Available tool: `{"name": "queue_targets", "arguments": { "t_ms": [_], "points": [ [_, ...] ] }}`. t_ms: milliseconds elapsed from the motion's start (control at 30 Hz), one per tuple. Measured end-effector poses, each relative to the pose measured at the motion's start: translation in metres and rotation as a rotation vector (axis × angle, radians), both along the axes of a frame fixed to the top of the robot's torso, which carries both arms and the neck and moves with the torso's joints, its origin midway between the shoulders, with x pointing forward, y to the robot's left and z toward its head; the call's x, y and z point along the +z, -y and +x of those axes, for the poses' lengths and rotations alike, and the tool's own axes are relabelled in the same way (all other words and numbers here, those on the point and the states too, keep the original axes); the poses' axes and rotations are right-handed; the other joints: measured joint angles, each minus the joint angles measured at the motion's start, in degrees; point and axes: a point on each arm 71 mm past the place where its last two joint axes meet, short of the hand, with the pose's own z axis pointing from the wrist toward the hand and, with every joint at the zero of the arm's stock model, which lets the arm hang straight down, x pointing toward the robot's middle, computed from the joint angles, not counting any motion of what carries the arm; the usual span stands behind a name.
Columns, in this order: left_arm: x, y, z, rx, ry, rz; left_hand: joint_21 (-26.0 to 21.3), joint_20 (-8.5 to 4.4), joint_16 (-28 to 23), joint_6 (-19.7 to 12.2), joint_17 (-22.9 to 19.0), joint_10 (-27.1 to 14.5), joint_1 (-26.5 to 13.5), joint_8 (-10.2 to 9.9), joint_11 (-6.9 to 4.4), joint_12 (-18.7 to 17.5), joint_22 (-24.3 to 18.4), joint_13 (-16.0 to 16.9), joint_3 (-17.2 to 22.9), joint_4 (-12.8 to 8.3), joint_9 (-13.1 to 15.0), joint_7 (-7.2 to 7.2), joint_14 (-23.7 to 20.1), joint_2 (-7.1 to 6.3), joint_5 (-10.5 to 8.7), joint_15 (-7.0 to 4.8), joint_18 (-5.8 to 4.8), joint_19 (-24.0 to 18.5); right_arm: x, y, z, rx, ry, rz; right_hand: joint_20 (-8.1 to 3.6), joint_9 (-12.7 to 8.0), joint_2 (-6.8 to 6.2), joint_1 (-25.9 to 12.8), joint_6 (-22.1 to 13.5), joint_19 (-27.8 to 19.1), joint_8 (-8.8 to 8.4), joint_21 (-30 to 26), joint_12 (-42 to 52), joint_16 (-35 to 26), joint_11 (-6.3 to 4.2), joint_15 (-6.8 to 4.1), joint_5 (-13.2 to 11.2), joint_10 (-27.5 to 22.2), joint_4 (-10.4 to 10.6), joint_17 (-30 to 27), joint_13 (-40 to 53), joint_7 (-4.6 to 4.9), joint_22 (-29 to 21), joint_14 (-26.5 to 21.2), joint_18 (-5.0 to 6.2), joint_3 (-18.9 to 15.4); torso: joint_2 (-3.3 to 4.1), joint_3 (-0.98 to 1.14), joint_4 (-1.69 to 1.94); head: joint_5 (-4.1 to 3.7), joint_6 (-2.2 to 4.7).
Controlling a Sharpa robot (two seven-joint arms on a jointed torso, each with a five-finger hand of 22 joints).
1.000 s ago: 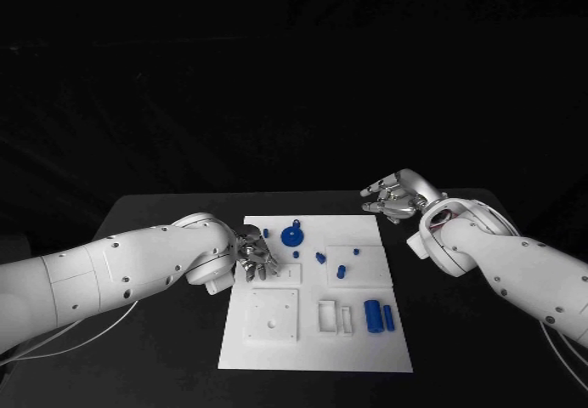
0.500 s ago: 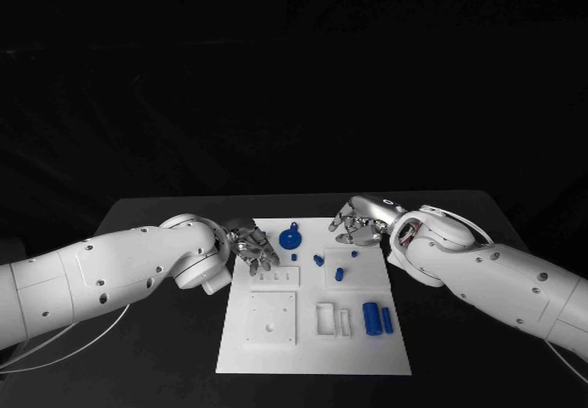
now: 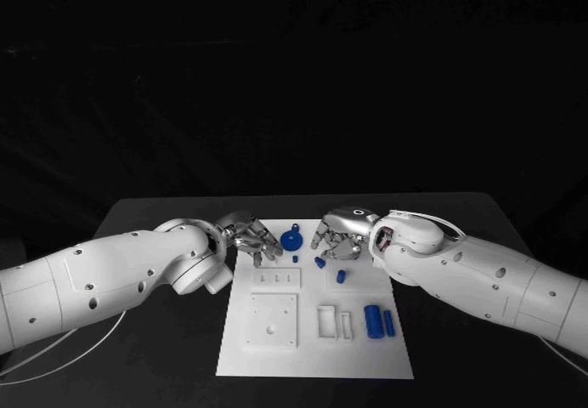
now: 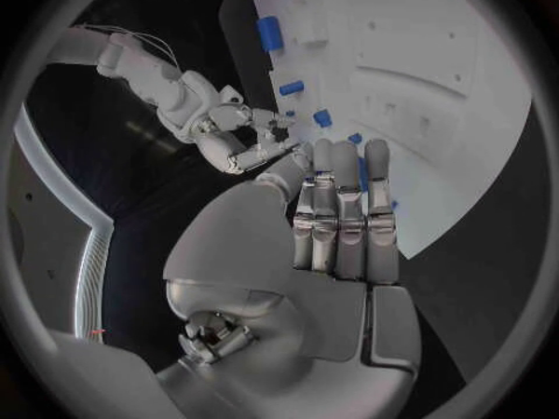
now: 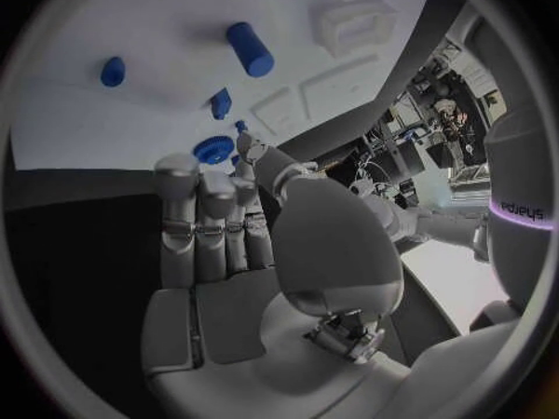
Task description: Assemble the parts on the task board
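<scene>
board (image 3: pixel 316 357): one white plate, mid-table | parts: round blue disc (image 3: pixel 291 239) near far edge; two blue cylinders (image 3: pixel 379 321) lying flat by right edge; three small blue pieces between | left hand (image 3: pixel 251 239): over far-left corner, fingers apart, grasping nothing | right hand (image 3: pixel 340 235): beside disc, grasp unclear

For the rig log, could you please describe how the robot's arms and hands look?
Both arms are smooth white shells dotted with small dark holes. A thin pale cable hangs under the left arm. The left hand and right hand are silver metal, with segmented fingers.
</scene>
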Motion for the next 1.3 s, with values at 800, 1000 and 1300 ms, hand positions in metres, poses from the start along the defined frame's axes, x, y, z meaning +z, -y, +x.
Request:
{"name": "queue_targets", "arguments": {
  "t_ms": [800,1000,1300],
  "points": [
    [0.008,-0.005,0.0,0.018,0.064,-0.109,-2.1,0.04,-0.4,0.2,-0.2,-0.1,0.5,0.0,0.12,-0.5,1.9,-0.1,-0.2,-0.7,-0.9,0.2,-0.1,0.25,0.24,0.08,0.9,0.0,-0.006,0.0,0.005,0.054,0.09,-0.138,0.21,0.0,-0.19,0.7,-2.5,-0.6,0.0,2.4,-0.5,0.5,-0.52,-0.35,-4.5,-0.1,-1.4,0.5,-1.1,-1.38,0.0,0.0,0.0,4.6,0.91,-0.07,0.97,-0.44,0.03],
    [0.009,-0.007,0.001,0.026,0.068,-0.113,-2.1,0.04,-0.4,0.2,-0.2,-0.1,0.5,0.0,0.12,-0.5,1.9,-0.1,-0.2,-0.7,-0.9,0.2,-0.1,0.25,0.24,0.08,0.9,0.0,-0.003,0.003,0.004,0.056,0.112,-0.14,0.21,0.0,-0.4,0.5,-2.5,-0.6,0.0,2.7,-0.5,0.5,-0.7,-0.36,-4.5,0.1,-1.4,0.5,-1.3,-1.38,0.0,0.0,0.0,4.9,0.98,-0.03,0.91,-0.43,-0.18],
    [0.011,-0.01,0.002,0.032,0.07,-0.117,-2.4,0.04,-0.4,0.2,-0.2,-0.1,0.5,0.0,0.12,-0.5,1.9,-0.1,-0.2,-0.7,-0.9,0.2,-0.1,0.25,0.23,0.08,0.89,0.0,0.001,0.002,0.002,0.063,0.129,-0.128,0.21,0.0,-0.62,0.3,-2.5,-0.6,0.0,2.9,-0.5,0.5,-0.7,-0.35,-4.5,0.1,-1.4,0.6,-1.4,-1.38,0.0,0.0,0.0,5.2,0.98,-0.07,0.93,-0.43,-0.48]
  ]
}}
